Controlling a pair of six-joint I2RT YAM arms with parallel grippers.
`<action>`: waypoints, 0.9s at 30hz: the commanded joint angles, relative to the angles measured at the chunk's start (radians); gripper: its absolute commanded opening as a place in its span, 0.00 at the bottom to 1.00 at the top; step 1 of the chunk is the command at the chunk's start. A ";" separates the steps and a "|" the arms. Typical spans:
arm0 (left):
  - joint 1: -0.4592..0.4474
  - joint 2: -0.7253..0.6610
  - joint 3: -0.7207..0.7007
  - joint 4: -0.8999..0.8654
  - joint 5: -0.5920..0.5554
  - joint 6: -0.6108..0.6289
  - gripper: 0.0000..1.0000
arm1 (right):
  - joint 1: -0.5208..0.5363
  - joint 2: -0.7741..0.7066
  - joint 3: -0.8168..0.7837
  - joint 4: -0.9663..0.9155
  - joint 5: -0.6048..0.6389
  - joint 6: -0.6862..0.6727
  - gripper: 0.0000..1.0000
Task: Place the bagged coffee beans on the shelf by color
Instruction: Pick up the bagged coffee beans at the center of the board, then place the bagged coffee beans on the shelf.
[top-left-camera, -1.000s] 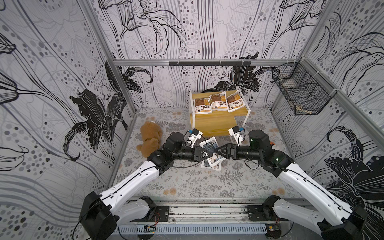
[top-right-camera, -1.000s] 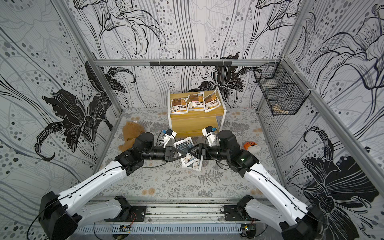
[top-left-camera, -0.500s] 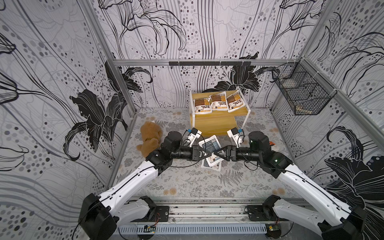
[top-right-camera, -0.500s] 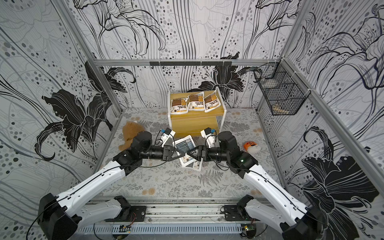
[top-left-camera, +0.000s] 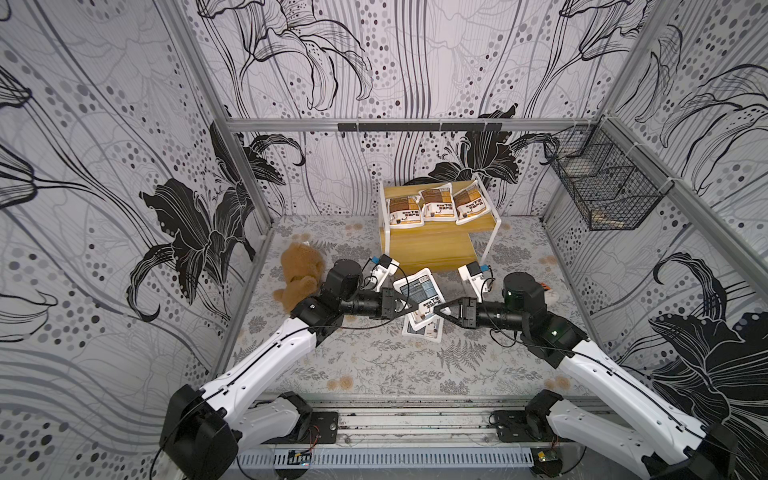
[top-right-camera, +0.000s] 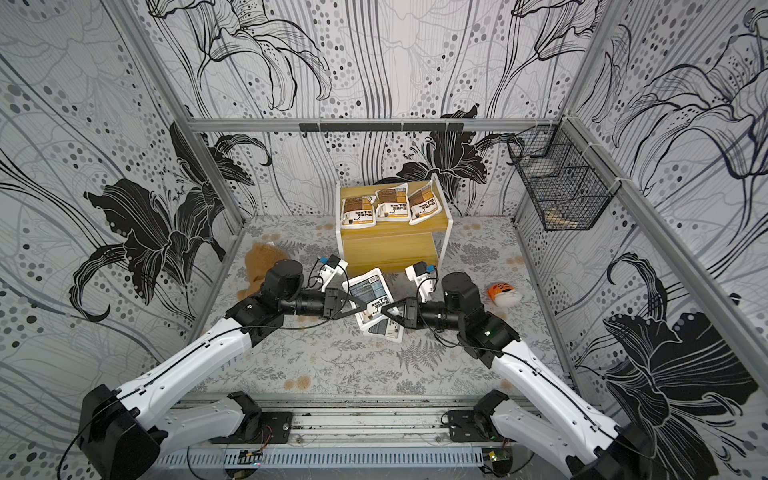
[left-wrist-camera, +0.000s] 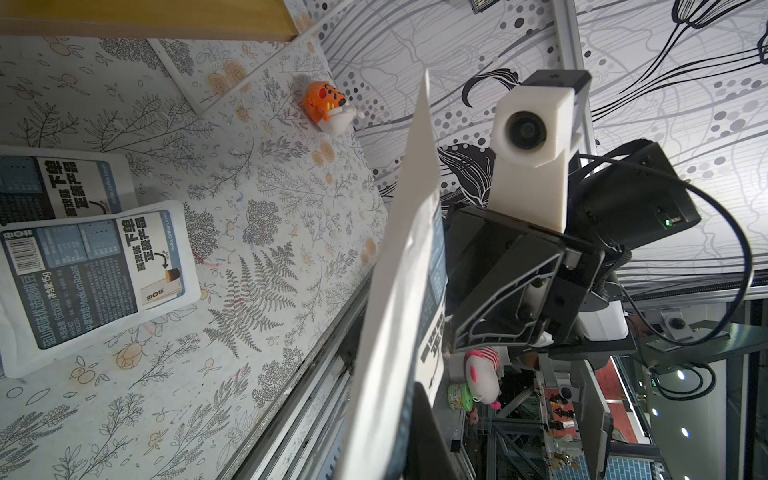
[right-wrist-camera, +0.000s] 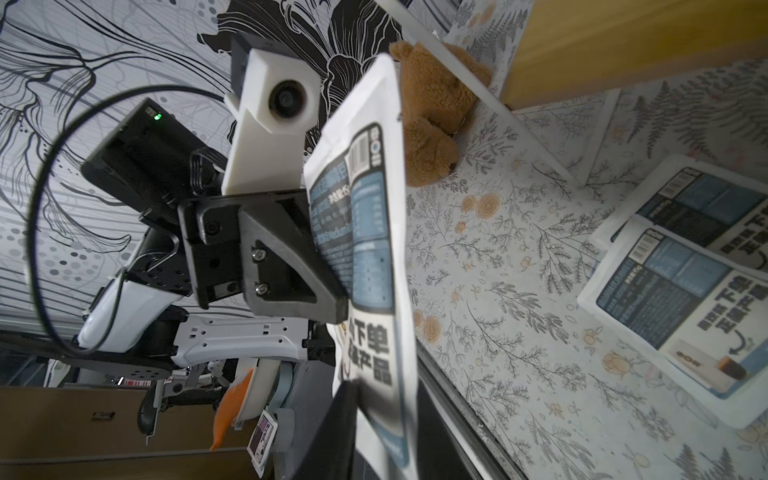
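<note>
- In both top views, a flat white pouch with a grey-blue label panel, the held pouch (top-left-camera: 417, 291), is seen raised above the floral-patterned bench (top-left-camera: 374, 365). It is just in front of the small two-tier shelf of yellow boards on a thin white frame (top-left-camera: 428, 249).
- One side of it is clamped by the left fingers (top-left-camera: 401, 305), which are closed tight. The opposite edge is met by the right fingers (top-left-camera: 448, 306), which are narrow and appear pinched onto it.
- Counted there:
  - Three white pouches with brown-orange panels (top-left-camera: 436, 203) lie side by side on the upper board.
  - Two more grey-blue pouches (top-left-camera: 424, 328) overlap on the bench beneath the held one, which makes six pouches in all.
  - No pouch is seen on the lower board.
  - One brown plush bear (top-left-camera: 301, 270), one orange-and-white toy (top-right-camera: 503, 294) and one black wire basket (top-left-camera: 602, 191) are also seen.
- In the left wrist view, the held pouch (left-wrist-camera: 399, 291) is shown edge-on and bowed, with the right fingers (left-wrist-camera: 498, 257) against its printed face. Only a thin margin appears to be gripped, so a slip is judged likely if the left hold is let go too soon.
- In the right wrist view, the held pouch (right-wrist-camera: 370, 249) is spanned between the left fingers (right-wrist-camera: 286, 249) and the camera's own. If it is pulled from both sides, it could be torn or dropped onto the two grey-blue pouches (right-wrist-camera: 681, 299) below.
- A limp pouch could also be caught on the lower board's front edge or the white frame.
</note>
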 joint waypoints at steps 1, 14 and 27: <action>0.010 0.008 0.031 -0.002 -0.009 0.025 0.00 | -0.001 -0.021 -0.020 0.052 0.038 0.017 0.13; 0.108 -0.130 0.033 -0.110 -0.175 0.040 0.53 | -0.001 -0.001 -0.068 0.136 0.259 0.121 0.01; 0.163 -0.343 -0.094 -0.075 -0.318 -0.041 0.56 | -0.003 0.331 0.171 0.167 0.350 0.055 0.00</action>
